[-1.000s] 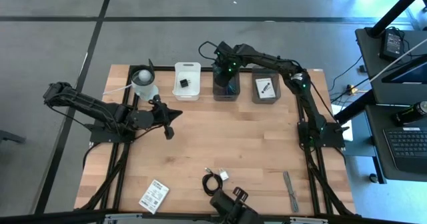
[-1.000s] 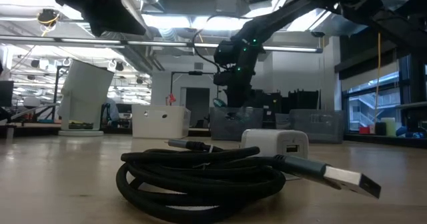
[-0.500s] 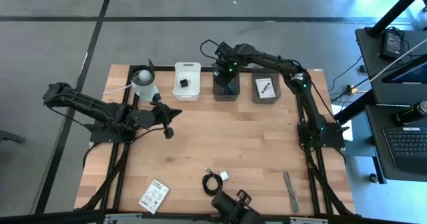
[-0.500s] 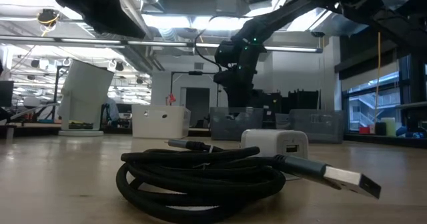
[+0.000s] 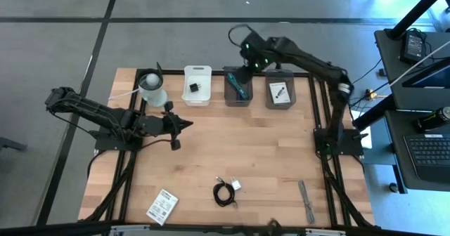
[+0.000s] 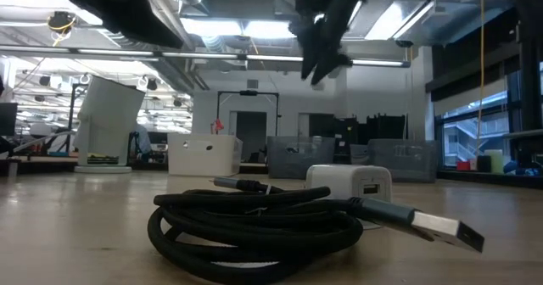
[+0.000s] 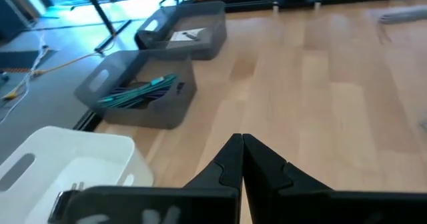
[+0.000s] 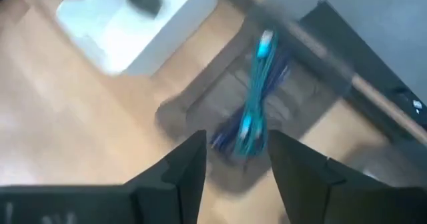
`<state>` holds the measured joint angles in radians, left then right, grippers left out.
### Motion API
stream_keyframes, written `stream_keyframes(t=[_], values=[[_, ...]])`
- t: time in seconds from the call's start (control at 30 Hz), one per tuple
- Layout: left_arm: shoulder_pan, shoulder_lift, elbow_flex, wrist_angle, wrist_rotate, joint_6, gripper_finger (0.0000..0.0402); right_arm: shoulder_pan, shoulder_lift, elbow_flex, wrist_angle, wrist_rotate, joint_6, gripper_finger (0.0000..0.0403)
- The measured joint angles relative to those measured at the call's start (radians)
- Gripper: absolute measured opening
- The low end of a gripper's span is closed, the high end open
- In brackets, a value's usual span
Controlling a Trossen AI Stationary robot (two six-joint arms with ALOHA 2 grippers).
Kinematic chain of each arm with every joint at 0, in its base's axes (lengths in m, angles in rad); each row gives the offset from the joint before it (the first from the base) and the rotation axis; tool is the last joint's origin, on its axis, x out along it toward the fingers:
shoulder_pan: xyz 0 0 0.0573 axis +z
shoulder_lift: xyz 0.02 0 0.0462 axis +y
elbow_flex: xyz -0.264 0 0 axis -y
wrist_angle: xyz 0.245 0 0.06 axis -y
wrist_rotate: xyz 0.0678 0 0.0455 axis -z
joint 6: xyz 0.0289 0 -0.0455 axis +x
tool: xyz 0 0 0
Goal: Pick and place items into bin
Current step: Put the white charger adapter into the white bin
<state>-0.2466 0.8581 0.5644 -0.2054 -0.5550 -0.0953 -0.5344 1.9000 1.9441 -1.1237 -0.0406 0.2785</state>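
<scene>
High view: the right claw (image 5: 242,73) has risen off the middle grey bin (image 5: 238,94) since a second ago and now hangs above its far rim, empty. Teal strips (image 5: 237,86) lie inside that bin. The left claw (image 5: 188,123) waits over the bench (image 5: 246,152), fingers together.

Low view: the black coiled cable (image 6: 254,221) lies on the bench.

Right wrist view: the fingers (image 8: 183,167) stand apart, gripping nothing.

Overhead down on table (image 5: 267,152), low level view, wrists forward
</scene>
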Motion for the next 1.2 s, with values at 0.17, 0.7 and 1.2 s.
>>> stream_keyframes(t=[0.17,0.7,1.2], values=[[0.000,0.000,0.000,-0.001,0.050,0.049,0.0006,0.152,-0.175,-0.219,0.018,0.114,0.139,0.0164],[0.000,0.000,0.000,-0.001,0.106,0.092,0.0002,0.746,-0.616,-0.886,0.176,0.258,1.083,0.0165],[0.000,0.000,0.000,0.015,0.086,0.040,0.0020,0.948,-0.620,-1.062,0.195,0.260,1.299,0.0165]])
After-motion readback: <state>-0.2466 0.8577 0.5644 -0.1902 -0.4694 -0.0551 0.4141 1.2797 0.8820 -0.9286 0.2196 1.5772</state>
